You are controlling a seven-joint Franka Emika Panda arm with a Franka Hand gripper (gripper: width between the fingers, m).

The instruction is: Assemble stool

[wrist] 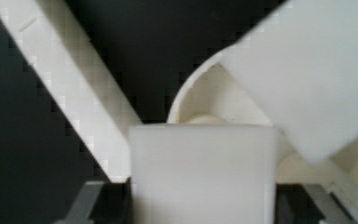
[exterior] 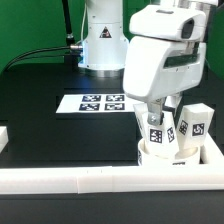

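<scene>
A: Start with the big things. Where does everything sit?

B: Take the seat [exterior: 166,152] as the landmark. The black table [exterior: 50,120] runs under it, and the white border rail [exterior: 90,178] lies along the table edge just in front of the seat, turning up past it on the exterior view's right. The marker board [exterior: 101,102] lies flat well behind the seat, toward the exterior view's left. The arm hangs directly over the seat.

A: And the legs?

B: One leg [exterior: 155,130] stands upright on the seat, under the gripper [exterior: 153,118]. One other tagged leg leans just behind the seat on the exterior view's right.

A: Is the claw holding that leg?

B: It looks clamped on it. In the wrist view the white block [wrist: 201,170] fills the space between the dark fingers [wrist: 98,195], with the seat's curved rim [wrist: 202,95] just beyond.

A: So which step is this?

B: I judge it as fitting the first leg into a seat recess. Whether it is already seated I cannot tell; the joint is hidden.

A: What does the next move need?

B: Probably keeping the leg upright and turning or pressing it home without dragging the seat off the rail corner. A tilt could jam it.
</scene>
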